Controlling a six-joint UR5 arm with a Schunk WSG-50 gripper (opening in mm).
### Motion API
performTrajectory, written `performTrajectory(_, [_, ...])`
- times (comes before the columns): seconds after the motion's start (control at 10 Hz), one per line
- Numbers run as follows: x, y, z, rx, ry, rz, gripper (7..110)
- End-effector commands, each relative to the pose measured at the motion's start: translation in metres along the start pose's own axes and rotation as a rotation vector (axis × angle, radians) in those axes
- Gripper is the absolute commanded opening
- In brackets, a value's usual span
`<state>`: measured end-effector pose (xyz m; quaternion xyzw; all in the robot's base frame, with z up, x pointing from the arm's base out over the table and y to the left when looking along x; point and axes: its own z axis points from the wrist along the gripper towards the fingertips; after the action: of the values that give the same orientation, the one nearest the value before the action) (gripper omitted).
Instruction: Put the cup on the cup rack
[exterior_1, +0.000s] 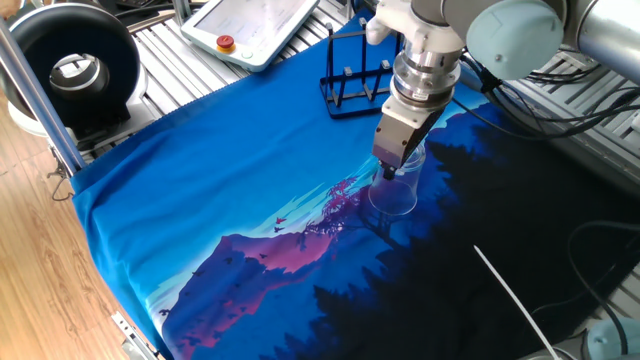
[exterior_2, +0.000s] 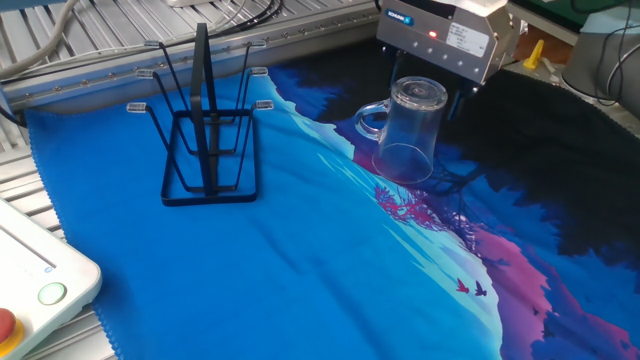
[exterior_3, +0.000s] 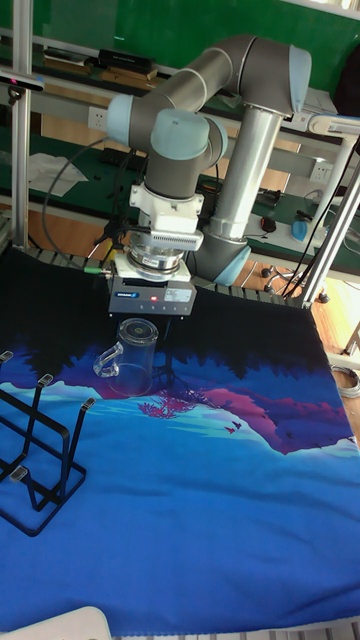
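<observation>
tall fixed view: gripper (exterior_3: 152, 322) hovers above cup (exterior_3: 131, 356).

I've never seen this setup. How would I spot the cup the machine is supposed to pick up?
Start at the big blue mountain-print cloth covering the table, then find the grey robot arm's gripper hanging over its dark edge. Directly beneath stands the cup: a clear glass mug, upside down, handle pointing toward the black wire cup rack. It is the only see-through object there.
</observation>
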<state>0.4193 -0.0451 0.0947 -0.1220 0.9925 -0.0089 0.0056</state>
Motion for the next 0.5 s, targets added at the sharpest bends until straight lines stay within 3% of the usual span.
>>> performTrajectory(0.0, [-0.0050,-0.0021,0.0010,0.002,-0.010,0.009,88])
performTrajectory(0.1, [-0.0058,-0.0048,0.0009,0.014,-0.012,0.021,88])
performTrajectory(0.2, [-0.0067,-0.0057,0.0008,0.016,-0.017,0.035,66])
performTrajectory(0.4, [-0.0072,-0.0051,0.0012,0.013,-0.017,0.048,66])
